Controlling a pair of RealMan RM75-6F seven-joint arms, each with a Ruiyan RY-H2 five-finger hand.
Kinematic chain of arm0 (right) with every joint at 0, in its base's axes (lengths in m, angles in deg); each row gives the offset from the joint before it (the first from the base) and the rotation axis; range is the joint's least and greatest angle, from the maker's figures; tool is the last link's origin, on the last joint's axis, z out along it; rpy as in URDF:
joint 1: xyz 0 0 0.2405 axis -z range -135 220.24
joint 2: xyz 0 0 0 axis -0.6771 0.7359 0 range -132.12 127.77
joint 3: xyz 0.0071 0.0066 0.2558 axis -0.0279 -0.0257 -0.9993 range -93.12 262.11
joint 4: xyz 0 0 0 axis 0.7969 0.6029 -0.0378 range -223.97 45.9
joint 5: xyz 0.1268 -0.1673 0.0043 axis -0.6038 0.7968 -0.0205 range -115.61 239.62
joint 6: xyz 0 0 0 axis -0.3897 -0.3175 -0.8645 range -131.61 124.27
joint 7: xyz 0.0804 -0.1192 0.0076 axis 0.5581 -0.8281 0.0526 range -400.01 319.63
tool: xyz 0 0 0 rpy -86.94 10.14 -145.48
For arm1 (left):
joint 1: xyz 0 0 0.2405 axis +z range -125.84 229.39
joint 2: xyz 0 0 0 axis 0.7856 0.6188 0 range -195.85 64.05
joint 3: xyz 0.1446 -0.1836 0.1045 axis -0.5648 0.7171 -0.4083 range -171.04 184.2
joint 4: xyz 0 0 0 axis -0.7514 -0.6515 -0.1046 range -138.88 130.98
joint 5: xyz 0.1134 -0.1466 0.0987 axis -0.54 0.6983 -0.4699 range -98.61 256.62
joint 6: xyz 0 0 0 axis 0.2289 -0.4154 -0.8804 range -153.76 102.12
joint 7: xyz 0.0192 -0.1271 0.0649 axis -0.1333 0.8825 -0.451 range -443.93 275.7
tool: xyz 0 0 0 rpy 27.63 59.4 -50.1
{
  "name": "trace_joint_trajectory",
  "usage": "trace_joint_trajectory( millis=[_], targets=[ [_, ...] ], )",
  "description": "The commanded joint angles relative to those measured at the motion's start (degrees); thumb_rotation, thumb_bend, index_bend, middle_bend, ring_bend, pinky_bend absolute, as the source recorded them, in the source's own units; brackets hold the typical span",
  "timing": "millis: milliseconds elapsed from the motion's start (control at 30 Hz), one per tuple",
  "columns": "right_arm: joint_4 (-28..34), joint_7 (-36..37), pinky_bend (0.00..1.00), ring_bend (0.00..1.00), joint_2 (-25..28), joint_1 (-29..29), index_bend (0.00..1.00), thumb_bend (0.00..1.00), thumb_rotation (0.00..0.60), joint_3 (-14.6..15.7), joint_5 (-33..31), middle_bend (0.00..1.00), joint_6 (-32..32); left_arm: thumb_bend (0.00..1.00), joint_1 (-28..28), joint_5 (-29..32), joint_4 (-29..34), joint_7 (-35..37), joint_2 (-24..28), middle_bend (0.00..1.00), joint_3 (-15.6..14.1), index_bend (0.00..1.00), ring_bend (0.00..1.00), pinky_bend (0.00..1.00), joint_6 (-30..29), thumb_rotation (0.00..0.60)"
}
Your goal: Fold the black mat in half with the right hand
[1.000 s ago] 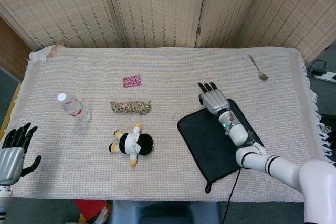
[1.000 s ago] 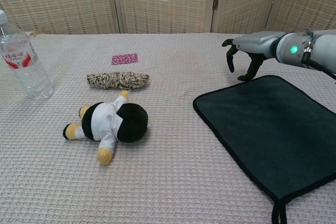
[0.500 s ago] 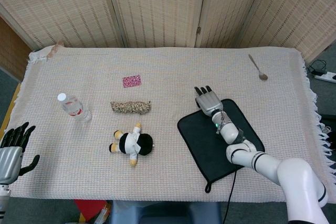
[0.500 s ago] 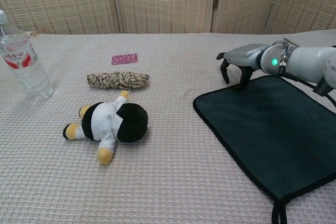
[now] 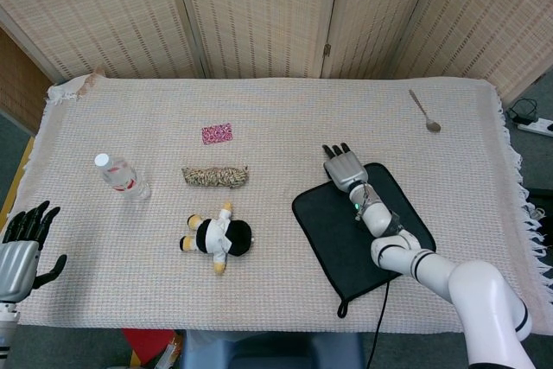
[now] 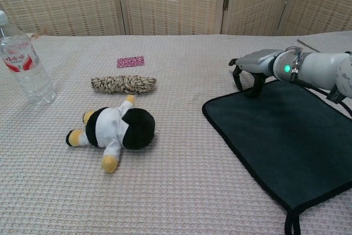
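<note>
The black mat lies flat and unfolded on the cloth at the right of the table, a small loop at its near corner. My right hand hovers low over the middle of the mat's far edge, palm down, fingers curled downward with their tips at the mat's edge. Whether they touch the mat is unclear, and nothing is lifted. My left hand is above the table's near left corner, fingers spread and empty.
A plush penguin toy lies left of the mat. Behind it are a braided rope roll and a small pink packet. A water bottle stands at the left, a spoon at the far right.
My right hand has dropped low over the middle of the mat's far edge. The mat has not moved. The left hand has barely shifted.
</note>
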Motion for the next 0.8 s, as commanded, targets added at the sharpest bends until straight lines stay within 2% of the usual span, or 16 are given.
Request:
trace_joint_trajectory(
  millis=[33,200,567,700,800],
  targets=[
    [0.06,0.21,0.0,0.0,0.11,0.18,0.61,0.43,0.6,0.23,0.51,0.02,0.28,0.43,-0.06,-0.02,-0.04,0.06,-0.01,0.0,-0.06,0.0,0.0,0.0,0.14,0.6],
    [-0.03,0.22,0.0,0.0,0.1,0.53,0.68,0.44,0.6,0.65,1.09,0.06,0.69,0.43,0.02,-0.27,0.08,0.11,0.04,0.0,-0.12,0.0,0.0,0.0,-0.18,0.6],
    [2.2,0.54,0.0,0.0,1.59,1.49,0.71,0.45,0.6,0.66,1.99,0.08,2.36,0.43,-0.02,-0.57,0.08,0.46,0.16,0.0,-0.32,0.0,0.0,0.0,-0.14,0.6],
    [6.01,1.6,0.0,0.0,3.86,2.8,0.71,0.45,0.6,0.8,3.69,0.08,4.57,0.43,0.04,-0.55,0.07,0.43,0.17,0.0,-0.32,0.0,0.0,0.0,-0.29,0.6],
    [11.8,3.27,0.0,0.0,7.27,4.82,0.71,0.45,0.6,1.51,6.0,0.08,6.78,0.43,0.09,-0.58,0.13,0.33,0.17,0.0,-0.36,0.0,0.0,0.0,-0.38,0.6]
  ],
)
